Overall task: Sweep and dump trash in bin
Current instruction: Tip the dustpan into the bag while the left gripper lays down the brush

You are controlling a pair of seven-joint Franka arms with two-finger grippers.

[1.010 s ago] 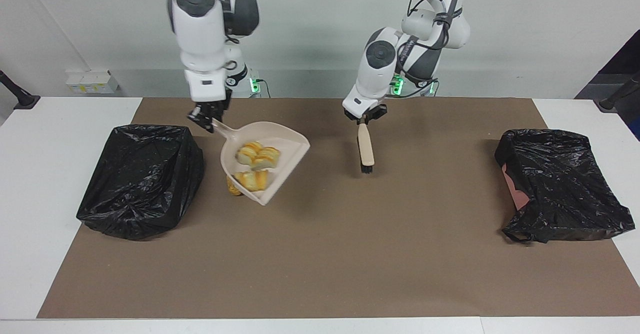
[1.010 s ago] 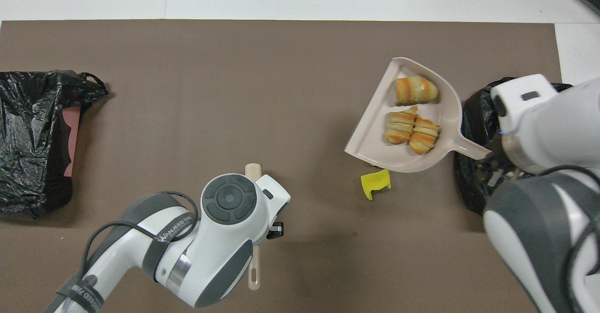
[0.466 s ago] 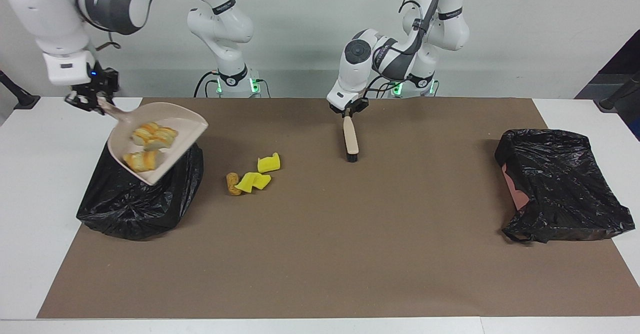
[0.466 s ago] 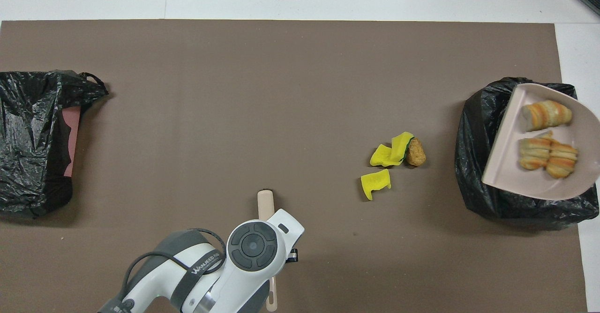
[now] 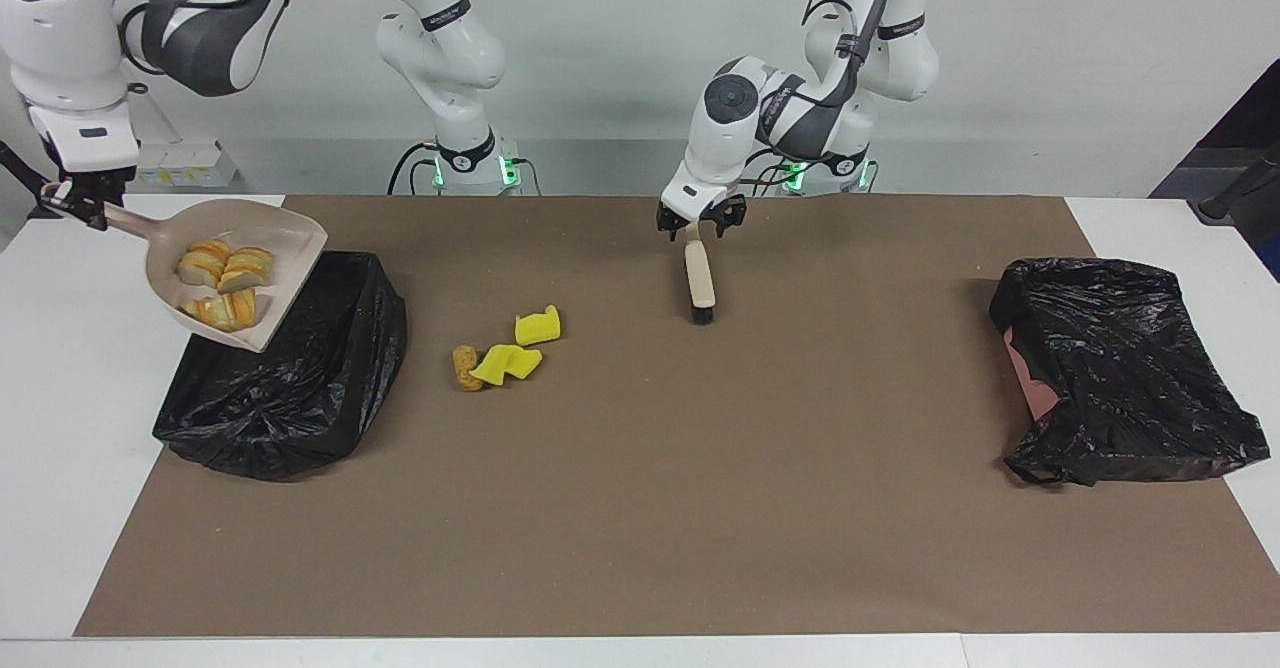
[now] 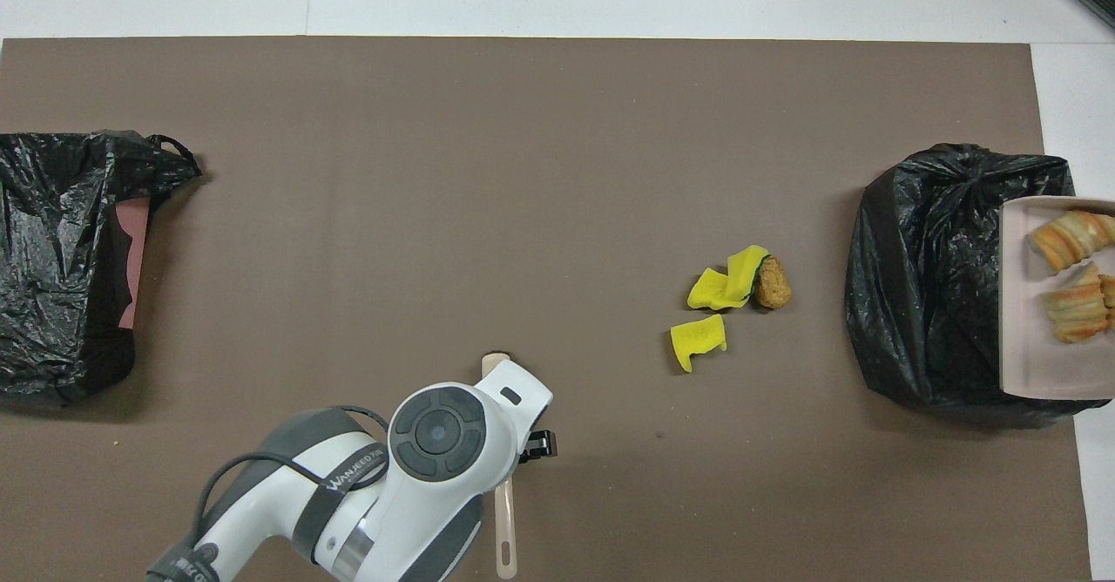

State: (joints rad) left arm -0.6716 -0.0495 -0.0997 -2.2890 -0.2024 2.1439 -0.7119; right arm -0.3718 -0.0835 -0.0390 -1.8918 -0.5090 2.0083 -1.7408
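My right gripper [image 5: 76, 204] is shut on the handle of the beige dustpan [image 5: 290, 240] and holds it tilted over the black-bagged bin [image 5: 300, 378] at the right arm's end. Three golden-orange bread chunks [image 5: 225, 270] lie in the pan; the pan also shows at the edge of the overhead view [image 6: 1019, 338]. Two yellow spongy pieces [image 5: 520, 343] and a brown lump [image 5: 465, 367] lie on the mat beside the bin, also in the overhead view [image 6: 773, 282]. My left gripper [image 5: 700, 220] is open over the handle of the brush [image 5: 701, 278], which lies on the mat.
A second black bag [image 5: 1120, 368] with a pink object showing lies at the left arm's end of the brown mat [image 5: 640, 508]. White table borders the mat on three sides.
The right arm carried the loaded dustpan from the scraps to over the bin. The left gripper lowered the brush to the mat and let go of it.
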